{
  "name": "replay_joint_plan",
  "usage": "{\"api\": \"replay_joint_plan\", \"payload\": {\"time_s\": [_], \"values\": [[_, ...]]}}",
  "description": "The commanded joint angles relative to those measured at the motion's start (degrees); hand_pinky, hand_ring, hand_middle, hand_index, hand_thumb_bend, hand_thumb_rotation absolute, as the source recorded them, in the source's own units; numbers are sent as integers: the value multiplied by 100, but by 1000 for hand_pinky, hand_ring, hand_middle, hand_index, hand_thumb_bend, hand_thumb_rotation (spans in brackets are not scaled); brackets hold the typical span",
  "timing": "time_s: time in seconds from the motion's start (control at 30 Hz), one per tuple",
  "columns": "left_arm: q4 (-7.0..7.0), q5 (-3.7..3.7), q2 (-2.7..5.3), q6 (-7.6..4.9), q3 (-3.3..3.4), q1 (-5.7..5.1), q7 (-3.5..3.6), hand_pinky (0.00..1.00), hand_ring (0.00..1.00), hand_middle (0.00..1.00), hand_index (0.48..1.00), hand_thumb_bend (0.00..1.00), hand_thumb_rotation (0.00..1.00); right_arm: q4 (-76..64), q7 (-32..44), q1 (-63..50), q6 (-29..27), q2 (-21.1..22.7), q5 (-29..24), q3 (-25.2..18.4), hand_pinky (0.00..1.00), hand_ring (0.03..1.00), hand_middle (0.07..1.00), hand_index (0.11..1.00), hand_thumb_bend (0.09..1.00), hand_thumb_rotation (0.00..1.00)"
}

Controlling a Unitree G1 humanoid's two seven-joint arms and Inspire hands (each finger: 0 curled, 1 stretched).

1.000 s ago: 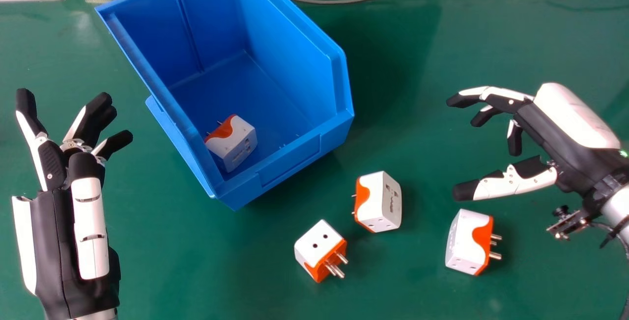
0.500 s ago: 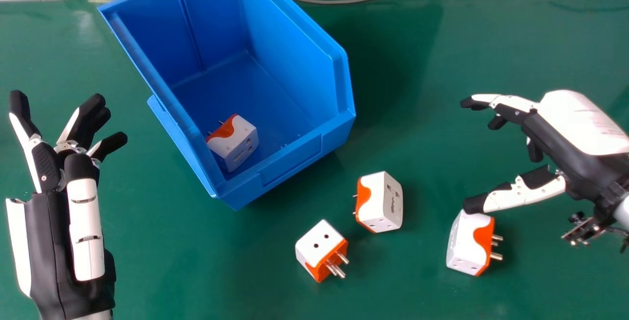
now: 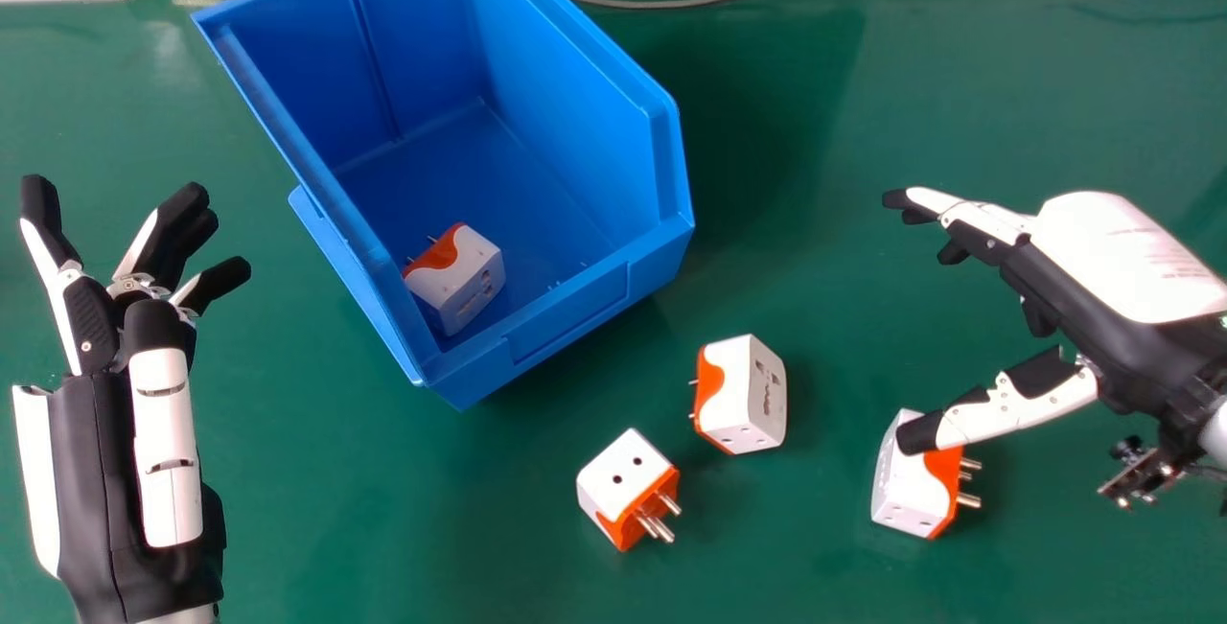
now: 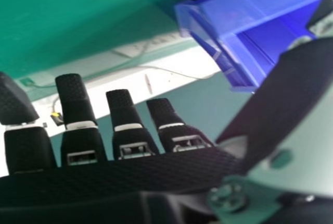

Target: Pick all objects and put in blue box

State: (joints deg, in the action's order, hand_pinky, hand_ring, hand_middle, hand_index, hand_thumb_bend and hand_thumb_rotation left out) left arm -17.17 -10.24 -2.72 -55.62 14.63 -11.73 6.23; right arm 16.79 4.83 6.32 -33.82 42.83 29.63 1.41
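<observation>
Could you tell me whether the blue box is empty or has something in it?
It has something in it: one white and orange adapter lies on the floor of the blue box, near its front corner.

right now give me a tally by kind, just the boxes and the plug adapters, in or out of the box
Blue box: 1
Plug adapters: 4 (1 inside the box, 3 on the green table)
Total: 5

Left robot hand [image 3: 96, 471], fingers spread; right robot hand [image 3: 1083, 303], thumb apart from fingers
</observation>
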Motion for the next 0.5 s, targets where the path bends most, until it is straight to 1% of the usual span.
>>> {"api": "replay_joint_plan", "payload": {"time_s": [0.0, 0.03, 0.07, 0.17, 0.23, 0.27, 0.33, 0.4, 0.47], "values": [[87, -12, -12, -100, 17, 5, -2, 767, 864, 861, 859, 428, 924, -265, 60, -86, 52, 150, -157, -167, 347, 629, 784, 780, 1000, 510], [100, -14, -8, -91, 12, 6, -4, 768, 864, 862, 859, 430, 924, -322, 74, -127, 68, 156, -155, -179, 349, 618, 777, 778, 1000, 509], [99, 5, 2, -94, 8, 10, -13, 769, 864, 862, 860, 433, 923, -400, 122, -178, 86, 165, -194, -197, 351, 611, 772, 773, 1000, 508], [91, 102, 27, -96, 15, 30, -66, 769, 866, 863, 860, 444, 919, -493, 235, -271, 101, 173, -263, -229, 356, 600, 759, 750, 1000, 501], [134, 121, 36, -79, 1, 17, -82, 768, 867, 864, 860, 447, 917, -568, 350, -330, 143, 185, -318, -258, 359, 599, 752, 741, 1000, 496], [124, 128, 35, -75, 2, 28, -91, 764, 868, 866, 861, 444, 918, -632, 442, -370, 199, 199, -363, -278, 362, 599, 747, 733, 1000, 489], [127, 140, 43, -72, -2, 33, -102, 761, 869, 869, 862, 442, 919, -757, 622, -437, 323, 223, -463, -315, 370, 598, 733, 714, 1000, 467], [184, 117, 48, -37, -21, 22, -104, 762, 871, 872, 866, 446, 918, -925, 829, -526, 464, 272, -558, -376, 379, 600, 728, 703, 1000, 443], [172, 77, 48, -34, -39, 32, -93, 763, 871, 873, 868, 451, 917, -1087, 977, -631, 558, 340, -618, -451, 384, 601, 723, 697, 1000, 434]]}}
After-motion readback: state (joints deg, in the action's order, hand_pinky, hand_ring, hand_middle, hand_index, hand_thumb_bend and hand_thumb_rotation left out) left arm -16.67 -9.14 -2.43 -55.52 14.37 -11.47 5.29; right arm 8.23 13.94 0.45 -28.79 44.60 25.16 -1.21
